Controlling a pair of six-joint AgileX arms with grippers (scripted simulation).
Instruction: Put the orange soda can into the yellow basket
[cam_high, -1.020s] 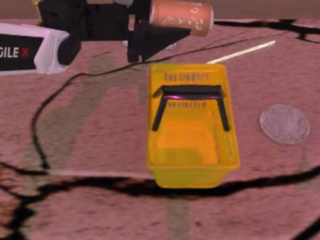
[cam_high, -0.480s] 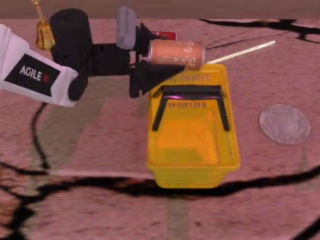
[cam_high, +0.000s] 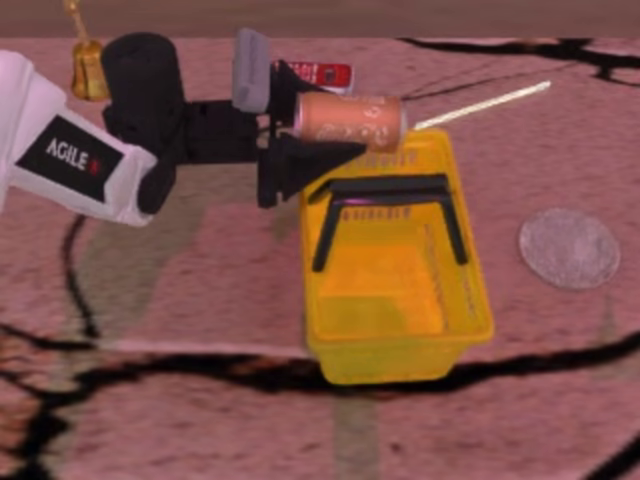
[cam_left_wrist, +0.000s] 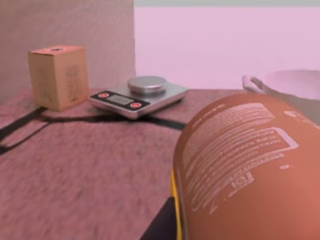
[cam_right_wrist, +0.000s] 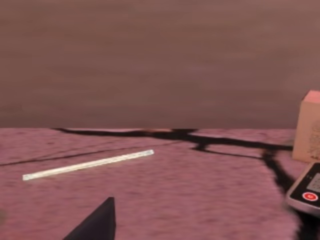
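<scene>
— Where is the orange soda can (cam_high: 349, 121) right now?

— Lying on its side in the air, clamped between the fingers of the left gripper (cam_high: 318, 140). It hangs over the far rim of the yellow basket (cam_high: 470, 290), toward that rim's left corner, and has not gone down inside. In the left wrist view the can's printed side (cam_left_wrist: 250, 170) fills the near field.

— And the basket itself?

— It sits on the desk (cam_high: 180, 300) around the middle, its black handle (cam_high: 388, 205) folded across the far half.

— The right arm?

— Out of the top view. Its wrist camera shows only one dark fingertip (cam_right_wrist: 97, 222), so I cannot tell whether that claw is apart or together.

— What else is on the desk?

— A golden bell (cam_high: 86, 62) at the far left corner, a red item (cam_high: 325, 73) just behind the can, a pale thin stick (cam_high: 483, 104) at the far edge to the right, and a grey round disc (cam_high: 568, 248) well to the right of the basket. The left wrist view also shows a kitchen scale (cam_left_wrist: 139, 95) and a tan box (cam_left_wrist: 58, 76).
</scene>
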